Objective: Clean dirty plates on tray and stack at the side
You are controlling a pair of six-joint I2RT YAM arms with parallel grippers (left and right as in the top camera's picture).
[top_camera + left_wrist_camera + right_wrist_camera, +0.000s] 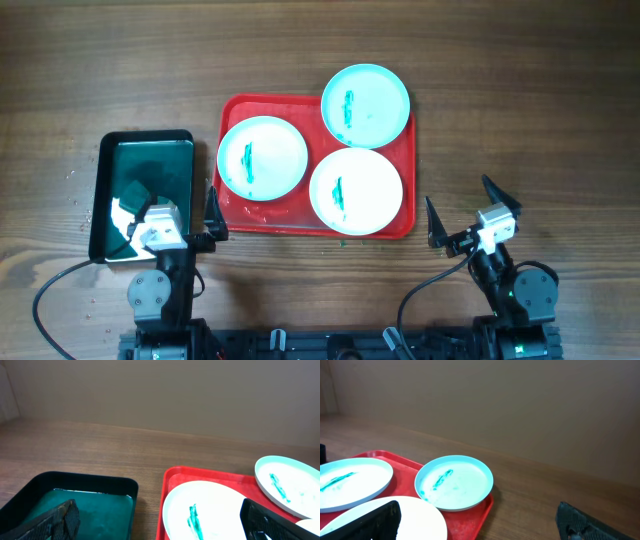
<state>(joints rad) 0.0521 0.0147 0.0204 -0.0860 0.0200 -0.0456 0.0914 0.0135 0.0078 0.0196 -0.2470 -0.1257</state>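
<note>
Three plates lie on the red tray (234, 108), each with a teal smear: a left plate (262, 157), a pale cyan back plate (365, 105) overhanging the tray's far rim, and a front right plate (356, 190). My left gripper (185, 212) is open and empty near the table's front, between the black basin and the tray. My right gripper (470, 212) is open and empty, right of the tray. The left wrist view shows the tray (175, 476), the left plate (210, 510) and the back plate (290, 482). The right wrist view shows the back plate (455, 481).
A black rectangular basin (143, 195) with green liquid and a dark lump inside stands left of the tray; it also shows in the left wrist view (75, 500). The wooden table (520, 110) spreads right of the tray. Cables run along the front edge.
</note>
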